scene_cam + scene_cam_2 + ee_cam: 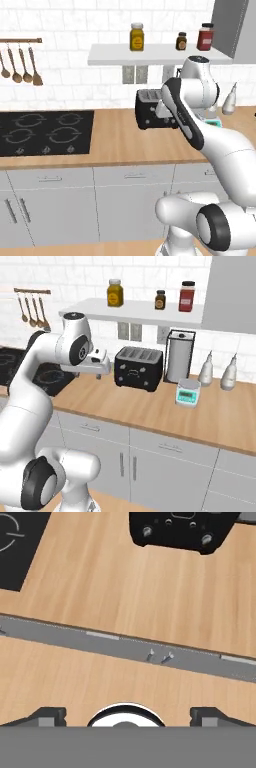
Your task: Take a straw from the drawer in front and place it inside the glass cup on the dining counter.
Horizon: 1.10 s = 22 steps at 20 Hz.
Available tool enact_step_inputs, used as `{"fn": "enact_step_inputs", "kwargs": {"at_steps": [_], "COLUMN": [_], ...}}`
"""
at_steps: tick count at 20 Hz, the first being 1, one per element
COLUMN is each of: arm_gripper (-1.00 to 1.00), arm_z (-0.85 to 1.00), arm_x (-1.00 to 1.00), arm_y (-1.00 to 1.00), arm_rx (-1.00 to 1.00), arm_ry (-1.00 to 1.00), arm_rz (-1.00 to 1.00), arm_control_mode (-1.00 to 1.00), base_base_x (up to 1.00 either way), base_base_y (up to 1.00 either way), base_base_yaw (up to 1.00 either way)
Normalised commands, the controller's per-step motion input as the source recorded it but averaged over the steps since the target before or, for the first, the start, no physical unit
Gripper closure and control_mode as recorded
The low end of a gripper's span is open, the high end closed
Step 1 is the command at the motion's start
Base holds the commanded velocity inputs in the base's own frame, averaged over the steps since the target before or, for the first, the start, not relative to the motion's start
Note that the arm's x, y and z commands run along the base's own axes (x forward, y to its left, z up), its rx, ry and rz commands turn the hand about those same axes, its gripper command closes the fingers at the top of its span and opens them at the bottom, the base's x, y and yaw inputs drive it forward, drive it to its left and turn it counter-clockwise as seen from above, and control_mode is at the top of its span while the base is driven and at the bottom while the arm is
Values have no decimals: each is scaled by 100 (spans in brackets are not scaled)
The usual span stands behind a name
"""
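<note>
open gripper [128, 714] above floor in front of wall counter [125, 577]

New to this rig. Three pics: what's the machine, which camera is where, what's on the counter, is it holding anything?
It is a white robot arm on a driving base in a rendered kitchen. Two pictures come from cameras on the base, behind the arm to its left and right. The third looks down from the hand; its gripper is open and holds nothing.

On the wood counter: a black toaster, a paper towel roll, a small teal scale, two grey dispensers and a black stove. Drawers below are closed.
</note>
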Motion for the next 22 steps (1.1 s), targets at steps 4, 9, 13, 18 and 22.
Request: {"fn": "enact_step_inputs", "kwargs": {"at_steps": [4,9,13,18,22], "arm_gripper": [-100,-100,-100,-100,-100], "arm_z": [0,0,0,0,0], "arm_x": [0,0,0,0,0], "arm_y": [0,0,0,0,0], "arm_rx": [0,0,0,0,0], "arm_ry": [0,0,0,0,0], "arm_rz": [0,0,0,0,0], "arm_control_mode": [100,100,100,100,100], "base_base_x": [11,0,0,0,-7], "base_base_y": [-66,-71,-75,-82,-79], "base_base_yaw": [63,65,64,56,38]}}
